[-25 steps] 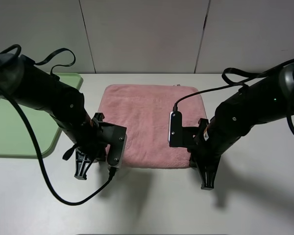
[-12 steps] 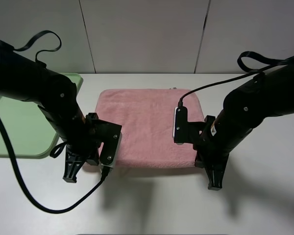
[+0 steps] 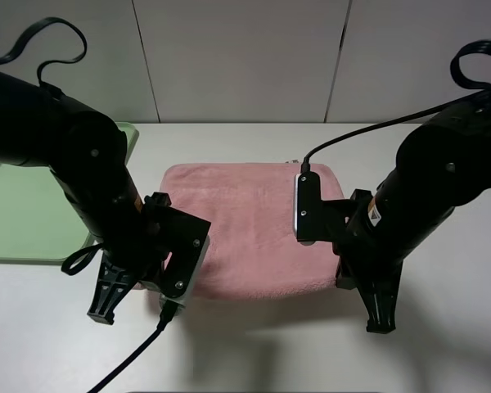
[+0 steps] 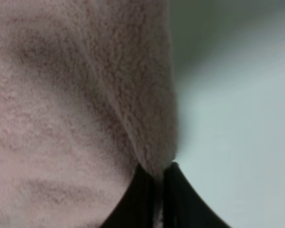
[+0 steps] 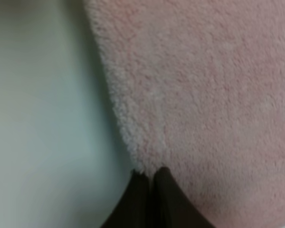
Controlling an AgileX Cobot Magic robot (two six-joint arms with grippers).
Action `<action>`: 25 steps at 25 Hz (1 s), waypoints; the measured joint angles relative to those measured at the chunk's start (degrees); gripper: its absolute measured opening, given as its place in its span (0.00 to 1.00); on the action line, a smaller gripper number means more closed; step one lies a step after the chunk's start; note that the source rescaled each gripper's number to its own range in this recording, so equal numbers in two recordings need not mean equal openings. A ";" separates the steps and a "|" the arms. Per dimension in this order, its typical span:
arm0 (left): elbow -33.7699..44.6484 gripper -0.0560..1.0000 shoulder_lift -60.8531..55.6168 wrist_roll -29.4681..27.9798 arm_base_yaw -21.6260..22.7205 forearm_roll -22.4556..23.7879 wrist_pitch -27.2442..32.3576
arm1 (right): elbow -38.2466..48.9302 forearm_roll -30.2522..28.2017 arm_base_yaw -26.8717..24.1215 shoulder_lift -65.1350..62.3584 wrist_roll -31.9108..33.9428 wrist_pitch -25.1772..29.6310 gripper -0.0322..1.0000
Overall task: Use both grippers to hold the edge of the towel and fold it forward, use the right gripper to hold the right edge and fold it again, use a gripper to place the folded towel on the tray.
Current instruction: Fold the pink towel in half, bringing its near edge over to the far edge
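Left wrist view: left fingers (image 4: 183,202) clamp the towel (image 4: 61,104) by its hem (image 4: 154,159); right fingers (image 5: 170,199) likewise. First fold: both must sweep forward evenly.

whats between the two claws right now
The pink towel: its near edge runs from the left claw to the right claw, both shut on it. The exterior high view shows this best.

Pink towel stretched between two grippers.
The left gripper (image 3: 157,283) and right gripper (image 3: 344,281) meet the towel (image 3: 245,221) at its near corners. Its near edge (image 3: 254,292) runs between them, casting a shadow on the white table (image 3: 442,348). The green tray (image 3: 24,213) lies beyond the left gripper, on the side away from the right one.
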 joint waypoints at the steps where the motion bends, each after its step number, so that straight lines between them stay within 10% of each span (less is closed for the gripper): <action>1: 0.00 0.06 -0.33 -0.88 -0.05 0.00 0.82 | 0.00 0.00 1.14 -0.41 1.22 0.93 0.03; 25: 0.00 0.06 -17.40 -4.91 -0.34 -2.72 16.43 | -0.24 2.18 9.03 -10.92 17.18 16.84 0.03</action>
